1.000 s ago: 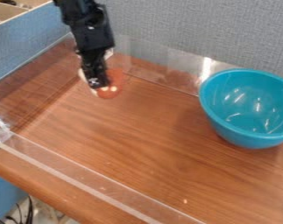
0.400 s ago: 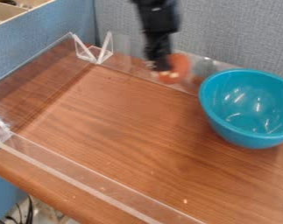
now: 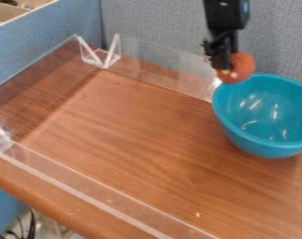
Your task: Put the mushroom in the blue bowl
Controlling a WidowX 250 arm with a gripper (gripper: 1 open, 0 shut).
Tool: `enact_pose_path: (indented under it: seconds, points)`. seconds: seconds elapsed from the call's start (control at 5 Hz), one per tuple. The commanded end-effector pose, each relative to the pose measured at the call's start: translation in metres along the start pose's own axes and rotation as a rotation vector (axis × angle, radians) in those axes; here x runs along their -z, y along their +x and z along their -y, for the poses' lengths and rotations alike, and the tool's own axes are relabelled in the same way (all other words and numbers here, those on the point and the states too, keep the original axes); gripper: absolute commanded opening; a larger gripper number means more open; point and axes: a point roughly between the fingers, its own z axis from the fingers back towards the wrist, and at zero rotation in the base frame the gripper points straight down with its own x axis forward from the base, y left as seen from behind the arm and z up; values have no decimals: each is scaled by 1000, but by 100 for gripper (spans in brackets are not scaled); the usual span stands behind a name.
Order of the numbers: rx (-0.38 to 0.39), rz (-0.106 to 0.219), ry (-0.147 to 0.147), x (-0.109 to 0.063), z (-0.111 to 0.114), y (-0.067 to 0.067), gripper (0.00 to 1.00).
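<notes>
The black gripper (image 3: 227, 58) hangs from the top of the picture, pointing steeply down, over the far right part of the wooden table (image 3: 128, 131). Its fingers are pinching the mushroom (image 3: 238, 65), which shows as a small reddish-brown rounded shape at the fingertips, clear of the table surface and held in the air. Only the cap colour can be made out; the stem is too small and blurred to tell.

The mushroom sits right at the far left rim of the blue bowl (image 3: 263, 114), just above that rim. Whether it is already over the bowl's hollow or just outside the edge cannot be told for certain from this single view.

The blue bowl stands upright on the table near its right edge, toward the far side. It is glossy teal, deep and round, with light glints on its inner wall and nothing visible inside.

A low clear plastic wall (image 3: 79, 191) runs along the table's edges, with a raised clear bracket (image 3: 101, 50) at the far left corner. Behind the table stands a grey-blue partition (image 3: 147, 23), and a cardboard-coloured box edge (image 3: 16, 11) shows at the upper left
</notes>
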Motion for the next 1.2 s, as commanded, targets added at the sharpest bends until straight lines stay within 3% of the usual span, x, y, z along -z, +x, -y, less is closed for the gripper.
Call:
enact_pose_path:
  seconds: [0.0, 0.2, 0.4, 0.8, 1.0]
  points:
    - [47, 4, 85, -20, -22, 27, 0]
    - [64, 3, 81, -15, -22, 47, 0]
    - [55, -7, 80, -9, -23, 58, 0]
    - [110, -8, 48, -4, -16, 29, 0]
    - [140, -6, 38, 7, -12, 28, 0]
